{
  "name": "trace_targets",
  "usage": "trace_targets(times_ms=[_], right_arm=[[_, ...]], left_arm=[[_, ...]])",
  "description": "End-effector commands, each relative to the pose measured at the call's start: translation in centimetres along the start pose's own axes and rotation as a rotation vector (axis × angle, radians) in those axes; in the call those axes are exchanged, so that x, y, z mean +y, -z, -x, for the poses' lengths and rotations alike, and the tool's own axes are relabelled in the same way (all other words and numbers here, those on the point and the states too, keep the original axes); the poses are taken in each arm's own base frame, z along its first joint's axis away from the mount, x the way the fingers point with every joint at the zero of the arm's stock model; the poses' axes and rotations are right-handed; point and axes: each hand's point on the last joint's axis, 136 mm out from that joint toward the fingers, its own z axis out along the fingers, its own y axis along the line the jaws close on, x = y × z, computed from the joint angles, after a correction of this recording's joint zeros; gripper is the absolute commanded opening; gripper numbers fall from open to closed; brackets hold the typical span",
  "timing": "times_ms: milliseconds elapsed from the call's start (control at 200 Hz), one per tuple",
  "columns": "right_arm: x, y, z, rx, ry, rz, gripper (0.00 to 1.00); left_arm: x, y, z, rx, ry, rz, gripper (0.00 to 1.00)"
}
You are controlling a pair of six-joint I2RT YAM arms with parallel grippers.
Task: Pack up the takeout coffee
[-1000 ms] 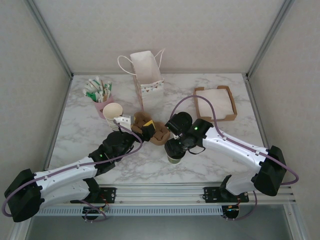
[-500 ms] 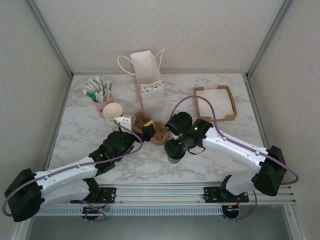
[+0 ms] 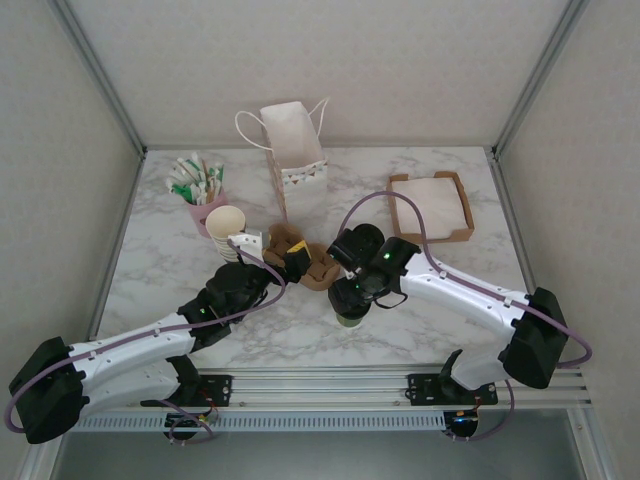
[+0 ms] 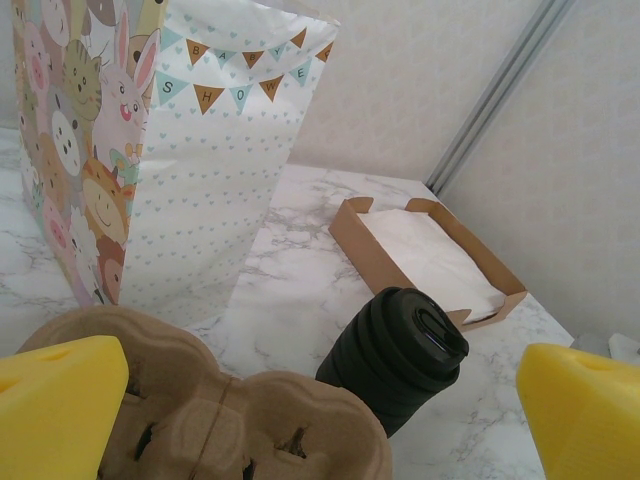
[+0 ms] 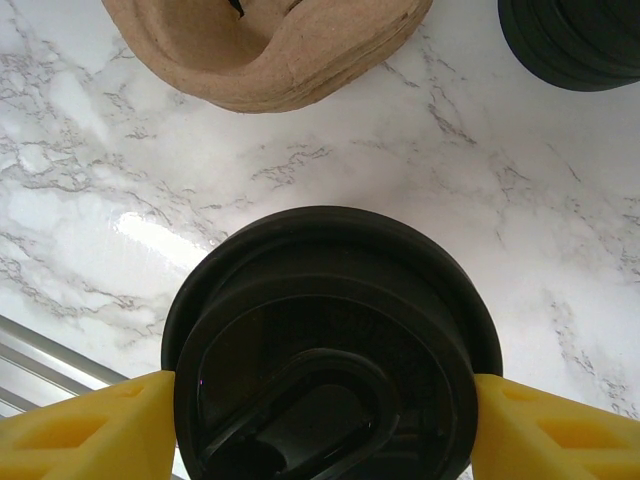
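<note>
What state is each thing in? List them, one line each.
takeout coffee: upright, lidded, gripped.
right gripper: shut on the takeout coffee's lid.
left gripper: open, by the cup carrier.
cup carrier: flat, visible wells empty.
gift bag: upright, open at the top.
paper cup stack: upright, lidless.
black cylinder: upright, capped.
napkin tray: filled with napkins.

White marble table (image 3: 450,300) between pale walls (image 3: 330,60).

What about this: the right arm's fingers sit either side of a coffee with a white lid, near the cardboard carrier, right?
Not quite: the coffee has a black lid, not white, as the right wrist view shows. The right arm's fingers do sit either side of it, near the carrier.
</note>
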Motion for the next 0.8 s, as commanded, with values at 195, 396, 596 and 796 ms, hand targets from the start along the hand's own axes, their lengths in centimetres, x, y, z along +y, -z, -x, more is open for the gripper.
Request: trace_targets(times_ms=[195, 396, 596, 796], right_arm=[[-0.4, -0.5, 0.0, 0.028, 0.006, -0.058, 0.7], [-0.4, -1.5, -0.7, 0.053, -0.012, -0.05, 0.69], [-0.4, -2.2, -1.4, 0.066, -0.026, -0.041, 0.69], [-0.5, -2.4, -1.5, 0.066, -0.031, -0.042, 0.7]], left_arm=[[-0.5, -0.1, 1.1, -0.027, 0.007, -0.018, 1.0], [-0.5, -0.1, 1.2, -0.027, 0.007, -0.019, 1.0], [-0.5, -0.1, 1.1, -0.026, 0.007, -0.02, 1.0], [-0.5, -0.1, 1.1, -0.026, 0.007, -0.02, 1.0]])
